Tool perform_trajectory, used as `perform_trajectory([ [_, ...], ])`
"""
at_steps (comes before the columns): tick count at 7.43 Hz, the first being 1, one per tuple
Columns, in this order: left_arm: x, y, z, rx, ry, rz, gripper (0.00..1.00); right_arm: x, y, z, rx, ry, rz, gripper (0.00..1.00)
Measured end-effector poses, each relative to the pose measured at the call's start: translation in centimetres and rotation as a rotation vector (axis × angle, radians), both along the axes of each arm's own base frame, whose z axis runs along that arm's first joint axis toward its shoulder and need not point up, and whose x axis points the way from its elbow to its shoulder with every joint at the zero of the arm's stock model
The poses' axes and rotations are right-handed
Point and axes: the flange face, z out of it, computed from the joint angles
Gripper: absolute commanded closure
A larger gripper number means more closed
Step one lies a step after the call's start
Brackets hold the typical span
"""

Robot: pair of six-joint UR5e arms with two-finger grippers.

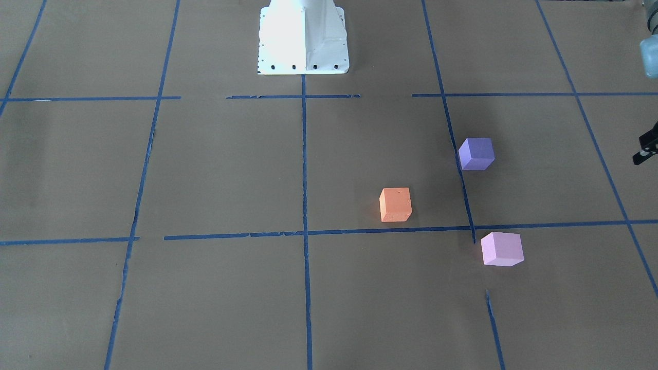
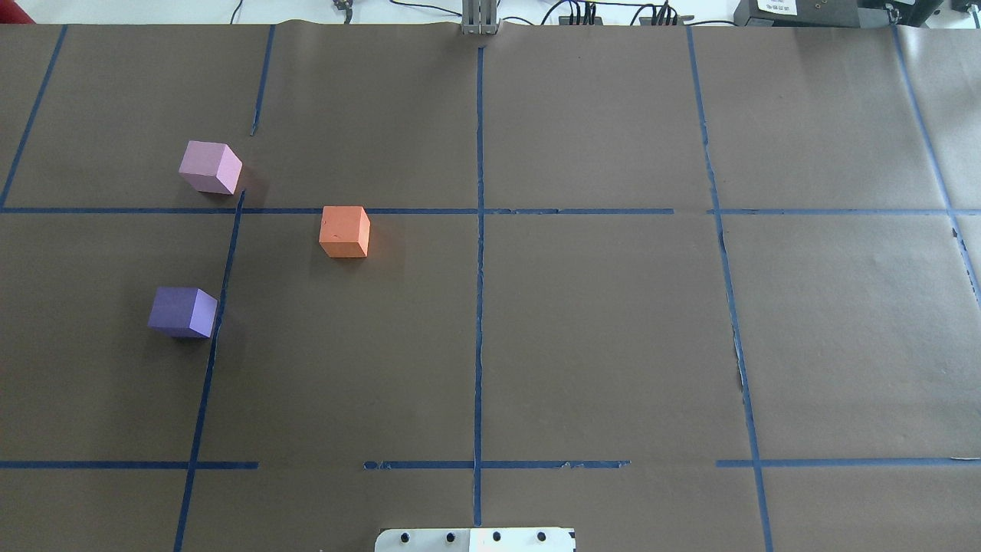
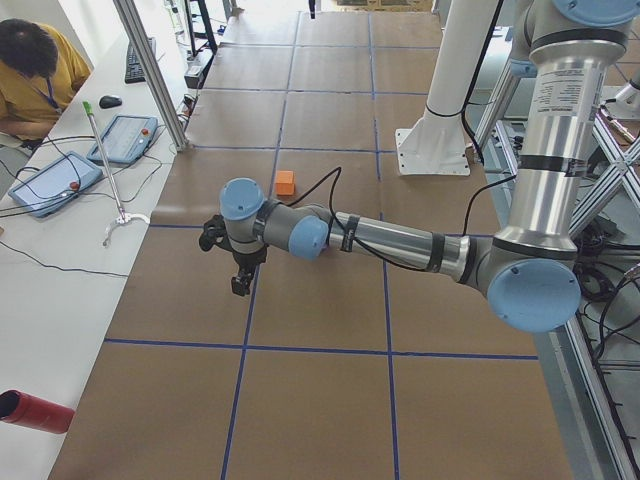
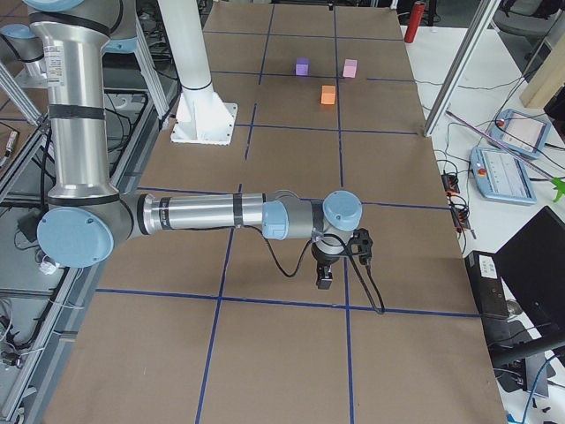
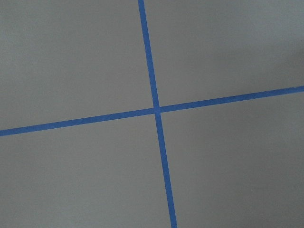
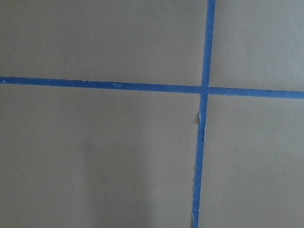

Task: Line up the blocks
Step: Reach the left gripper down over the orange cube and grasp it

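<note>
Your brown bench (image 2: 598, 330) carries a blue tape grid (image 2: 479, 307). The orange block (image 2: 345, 231) sits on it. Well apart from it, the pink block (image 2: 210, 167) lies toward the robot's left and farther out, and the purple block (image 2: 182, 312) lies left and closer in.

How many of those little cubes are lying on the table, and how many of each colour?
Orange block: 1
Dark purple block: 1
Pale pink block: 1
Total: 3
</note>
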Motion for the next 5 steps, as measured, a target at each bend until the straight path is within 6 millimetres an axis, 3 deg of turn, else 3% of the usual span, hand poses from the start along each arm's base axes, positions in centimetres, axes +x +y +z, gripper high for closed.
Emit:
perform_trajectory([
  [1,4.8,-1.4,-4.3,-0.01,0.04,-0.016,0.0,0.0,0.0,0.0,0.0,0.0,0.0,0.0],
  [3,16.9,-2.7,-14.0,-0.035,0.11,-0.031,0.0,0.0,0.0,0.0,0.0,0.0,0.0,0.0],
  [4,23.0,-2.1,-18.0,-0.035,0.107,-0.057,0.0,0.0,0.0,0.0,0.0,0.0,0.0,0.0],
  [5,27.9,-1.5,-20.6,-0.054,0.104,-0.094,0.0,0.0,0.0,0.0,0.0,0.0,0.0,0.0],
])
